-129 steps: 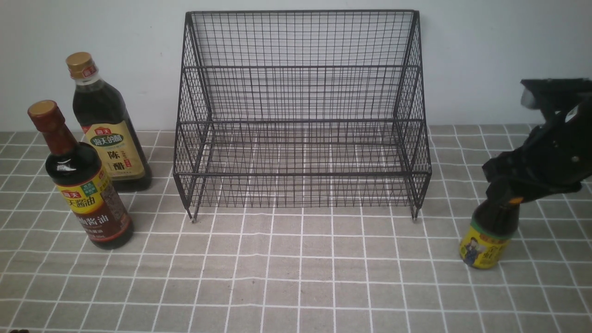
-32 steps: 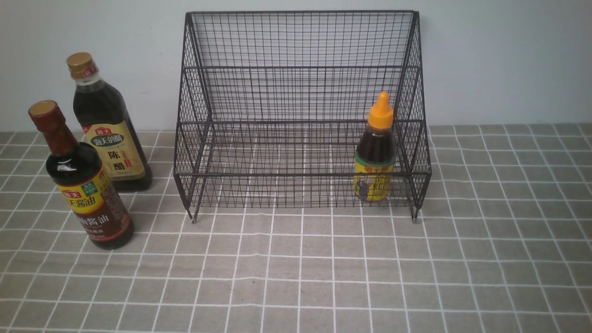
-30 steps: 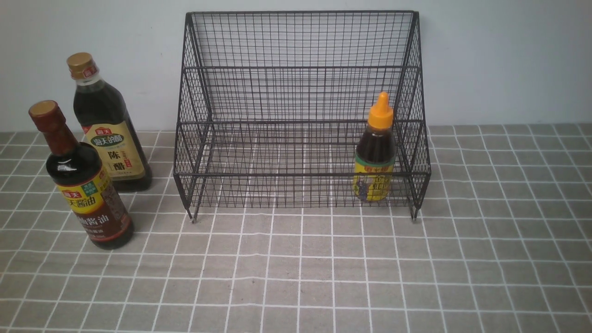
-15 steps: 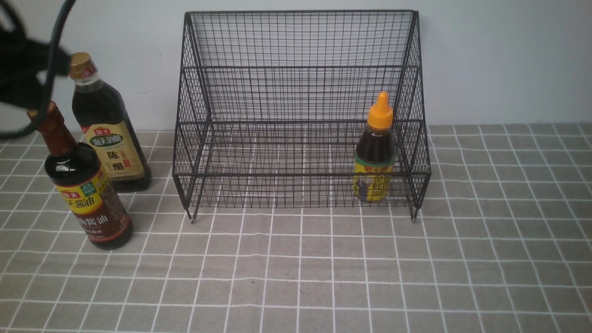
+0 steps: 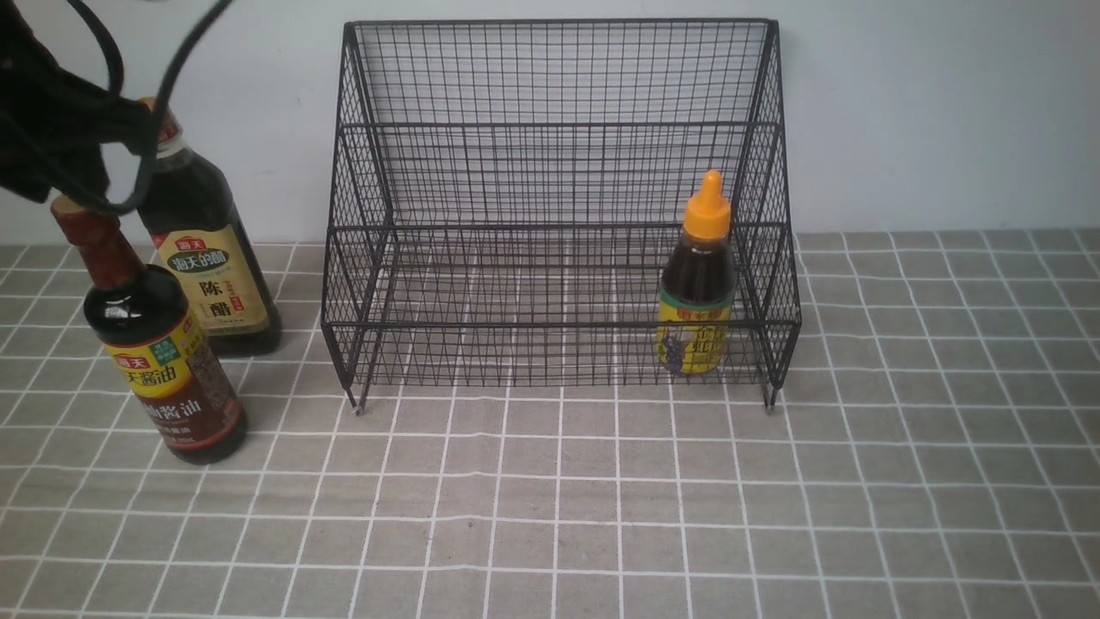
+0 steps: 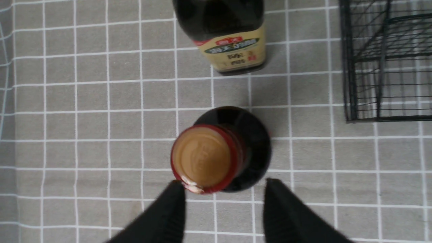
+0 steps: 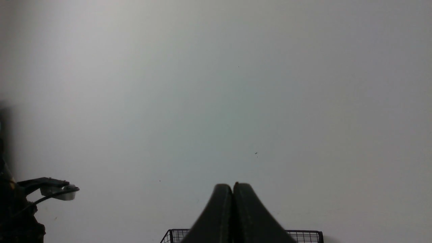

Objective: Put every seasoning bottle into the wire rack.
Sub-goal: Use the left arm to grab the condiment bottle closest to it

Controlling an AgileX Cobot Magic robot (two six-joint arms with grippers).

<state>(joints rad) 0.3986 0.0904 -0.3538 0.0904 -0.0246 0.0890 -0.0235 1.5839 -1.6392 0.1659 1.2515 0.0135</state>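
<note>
The wire rack (image 5: 550, 325) stands at the middle of the counter's (image 5: 601, 499) back edge, against the wall. The short bottle with the orange cap (image 5: 698, 292) is upright in the rack's lower tier, at its right end, close to the side mesh. The other two bottles stand upright on the counter near its left edge, outside the rack. The one with the gold cap and tan label (image 5: 202, 258) is toward the back, beside the rack's left side. The one with the red-brown neck (image 5: 159, 361) is nearer the front edge, just in front of and to the left of the first. The left claw (image 6: 224, 184) hangs above the red-necked bottle with its jaws parted and nothing held. In the wrist view, one finger lies next to the rim of the cap and the other is off to the far side of the bottle's shoulder; whether either touches cannot be told. The right claw (image 7: 233, 185) is raised, facing the wall above the rack, its jaws pressed together and empty.
</note>
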